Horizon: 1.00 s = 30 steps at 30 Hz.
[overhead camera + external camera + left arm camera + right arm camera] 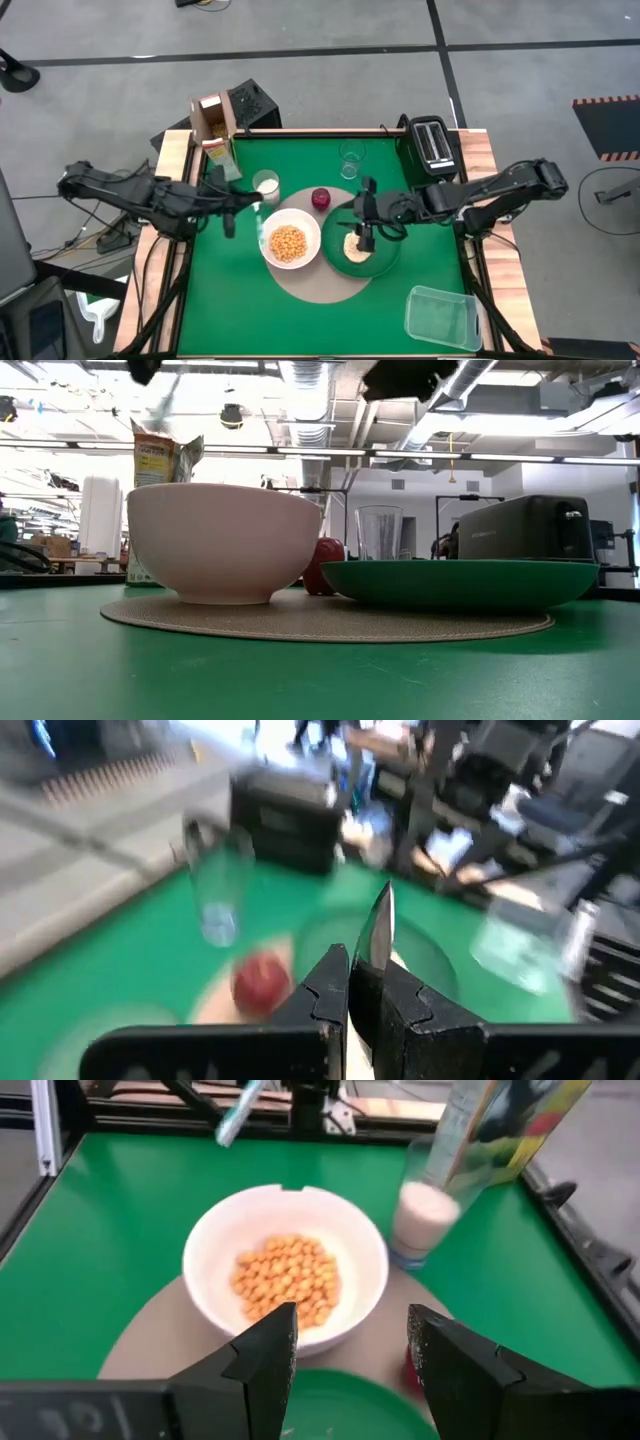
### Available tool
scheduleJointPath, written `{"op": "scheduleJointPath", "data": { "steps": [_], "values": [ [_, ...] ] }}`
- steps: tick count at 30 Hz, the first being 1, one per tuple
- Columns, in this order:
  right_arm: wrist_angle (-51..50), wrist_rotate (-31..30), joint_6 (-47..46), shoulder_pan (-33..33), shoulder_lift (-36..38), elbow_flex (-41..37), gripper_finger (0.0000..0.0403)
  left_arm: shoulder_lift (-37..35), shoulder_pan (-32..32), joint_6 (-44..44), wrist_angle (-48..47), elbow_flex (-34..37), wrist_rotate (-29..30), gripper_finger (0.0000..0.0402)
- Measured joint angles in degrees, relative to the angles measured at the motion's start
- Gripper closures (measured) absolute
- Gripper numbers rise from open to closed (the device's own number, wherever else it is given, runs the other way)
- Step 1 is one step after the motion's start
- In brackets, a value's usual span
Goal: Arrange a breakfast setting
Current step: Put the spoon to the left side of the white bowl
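**Spoon on its way to the bowl, bread on the plate**

The mat (318, 262) anchors the setting, and everything is best placed from it. The bowl (290, 243) sits on the mat's left half, filled with cereal. The plate (384, 254) overlaps the mat's right edge with the bread (355, 251) on it.

The left gripper (256, 209) hovers at the mat's upper-left edge, just above the bowl, its jaws clamped on the spoon (379, 925). The spoon points out ahead of the fingers, probably so it can be laid beside the bowl or lowered into the cereal.

The right gripper (366, 238) hangs over the plate, right above the bread, with its jaws apart and holding nothing. It looks like it has already let the bread go.

On the mat, the fruit (320, 198) lies close to its far edge. The cup (266, 185) stands behind and to the left, the glass (350, 160) farther back, so the drinks stay within reach but off the mat.
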State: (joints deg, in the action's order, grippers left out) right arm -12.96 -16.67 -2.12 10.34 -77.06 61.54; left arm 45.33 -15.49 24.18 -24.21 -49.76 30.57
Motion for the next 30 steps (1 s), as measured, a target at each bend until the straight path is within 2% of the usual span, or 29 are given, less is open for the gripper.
{"op": "scheduleJointPath", "data": {
  "steps": [5, 8, 14, 21, 25, 30],
  "values": [
    [-0.83, -0.04, -2.41, 1.89, 0.02, -0.78, 0.0182, -3.64, -0.58, 14.96, -16.66, 0.18, -4.88, 0.0399],
    [1.02, -0.04, -2.75, 2.50, -0.02, -2.85, 0.0182, -4.33, -1.96, 21.22, -20.09, 2.41, -4.96, 0.0400],
    [3.78, -0.09, -3.92, 2.26, -0.02, -7.04, 0.0182, -5.28, -4.54, 31.17, -17.14, 10.70, -6.46, 0.0400],
    [5.89, -0.17, -5.02, 1.83, -0.04, -10.46, 0.0182, -7.06, -5.07, 42.36, -6.22, 25.44, -12.52, 0.0400],
    [5.99, -0.20, -5.02, 1.31, -0.04, -10.87, 0.0182, -7.56, -3.55, 47.75, -5.12, 30.65, -12.61, 0.0400],
    [6.12, -0.20, -5.43, 0.71, -0.04, -11.36, 0.0182, -7.49, 0.42, 48.76, -3.69, 34.30, -12.64, 0.0400]
  ]
}}
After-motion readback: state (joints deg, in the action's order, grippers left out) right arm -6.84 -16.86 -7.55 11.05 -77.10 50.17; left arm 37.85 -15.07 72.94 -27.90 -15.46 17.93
